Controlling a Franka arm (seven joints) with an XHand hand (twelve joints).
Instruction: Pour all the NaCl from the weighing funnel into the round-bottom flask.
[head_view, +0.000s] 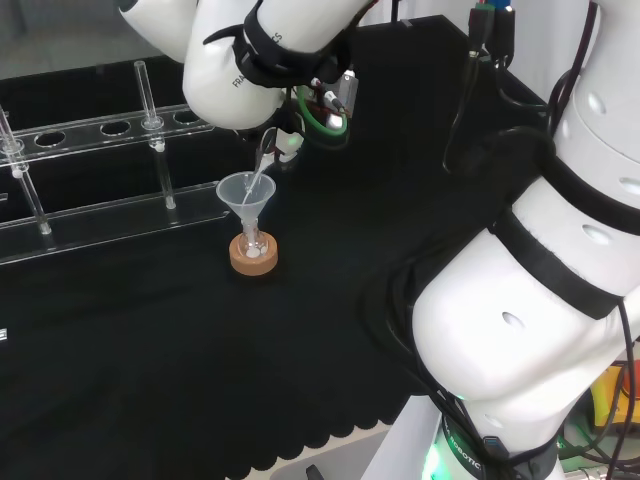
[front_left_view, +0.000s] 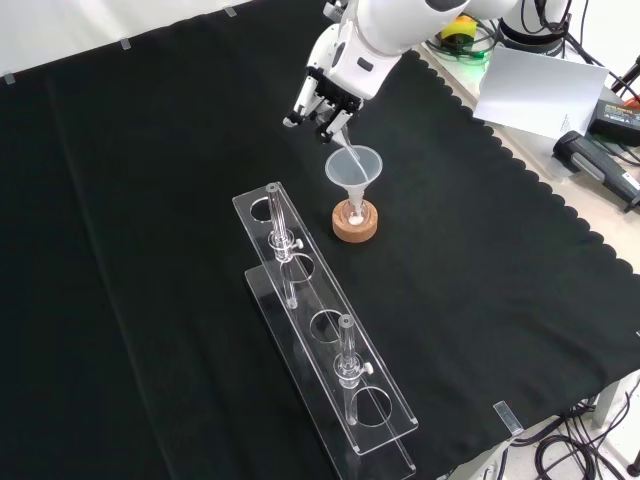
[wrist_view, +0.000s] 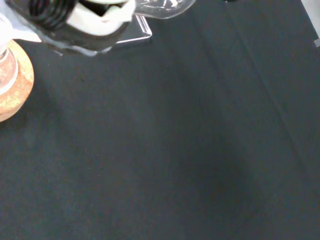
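The hand (front_left_view: 322, 103) pinches the tilted weighing funnel (front_left_view: 345, 155), its tip inside the funnel (front_left_view: 354, 168) on the round-bottom flask (front_left_view: 354, 212). White NaCl already lies in the flask on its cork ring (front_left_view: 356, 228), so pouring looks well underway; what remains in the weighing funnel cannot be told.

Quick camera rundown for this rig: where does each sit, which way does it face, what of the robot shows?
Head view: behind and above the base, looking over the white arm links at the bench.
Front view: opposite, looking down; the black and white hand enters from the top.
Wrist view: past the palm, at black cloth.
Shared: the round cork ring stand under the clear plastic funnel.
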